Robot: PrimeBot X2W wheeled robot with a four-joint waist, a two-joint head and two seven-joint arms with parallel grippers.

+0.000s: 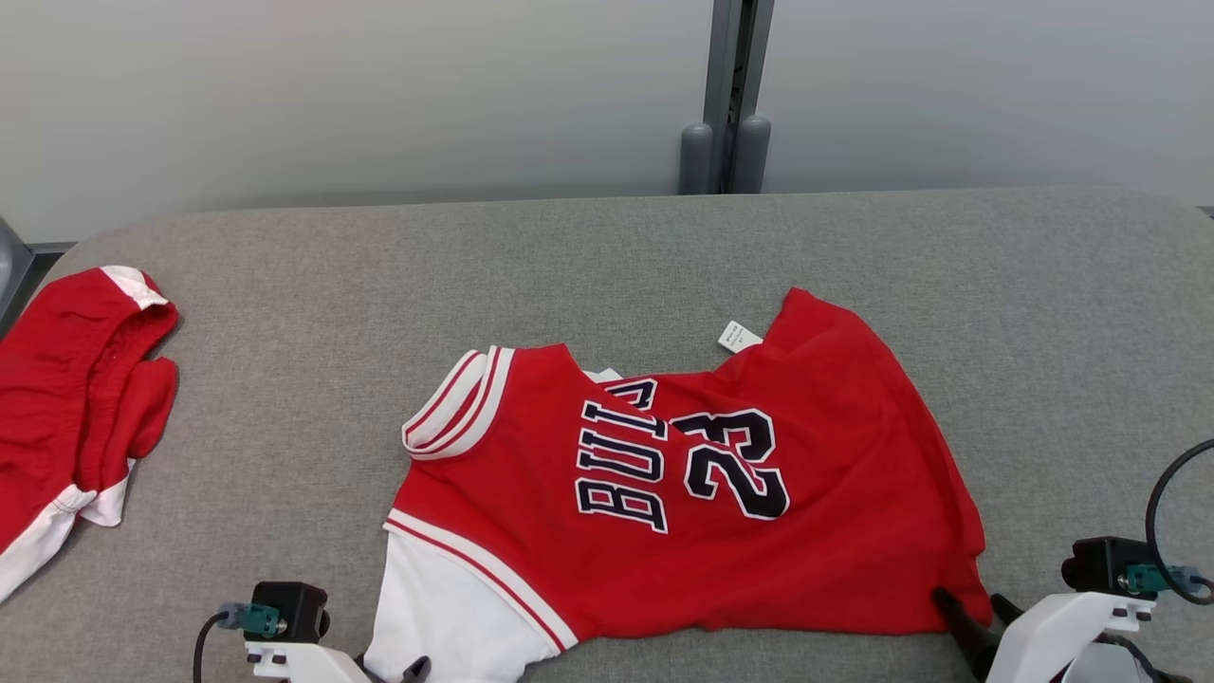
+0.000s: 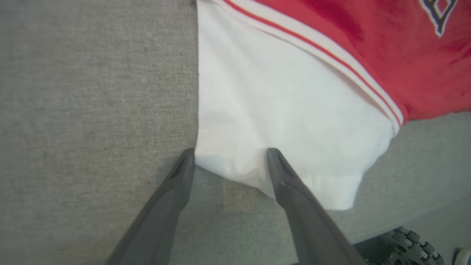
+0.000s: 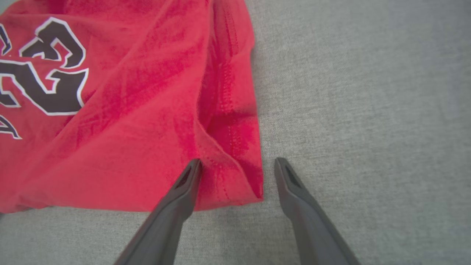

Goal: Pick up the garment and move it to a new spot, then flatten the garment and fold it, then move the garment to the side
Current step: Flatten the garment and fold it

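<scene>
Left fingers [image 2: 165, 209] and right fingers [image 3: 174, 209] wide apart, empty — one jersey [image 1: 683, 474], one other red garment [image 1: 66, 398].

"BUL" and "23" on jersey [image 1: 835, 512]

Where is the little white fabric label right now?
In the head view, the small white fabric label sticks out from the far edge of the red number 23 jersey, slightly right of centre on the grey padded table.

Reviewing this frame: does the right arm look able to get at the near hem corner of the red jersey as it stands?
Probably yes. The right end effector stands open with the hem corner of the jersey framed between its fingers, and nothing lies over that corner.
</scene>
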